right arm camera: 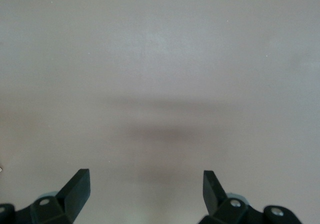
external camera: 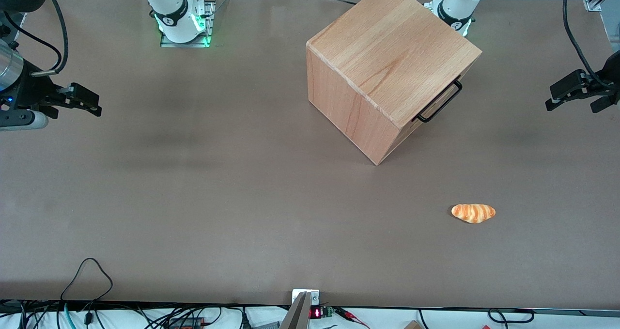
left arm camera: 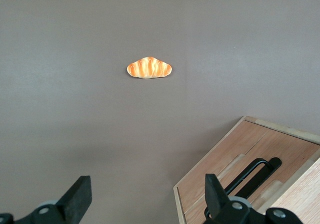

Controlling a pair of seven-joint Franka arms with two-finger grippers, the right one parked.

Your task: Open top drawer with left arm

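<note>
The beech cube cabinet [external camera: 387,53] stands on the table, turned so that its front faces the working arm's end. Its top drawer [left arm camera: 260,146] is shut flush, with the thin black bar handle [external camera: 440,102] [left arm camera: 252,173] lying across it. My left gripper [external camera: 571,107] [left arm camera: 145,189] hovers above the table in front of the cabinet, well apart from the handle. It is open and nothing is between its fingers [left arm camera: 77,194].
A small orange bread roll [external camera: 473,212] [left arm camera: 149,67] lies on the brown table [external camera: 218,198], nearer the front camera than the cabinet. Cables hang along the table's near edge [external camera: 87,271].
</note>
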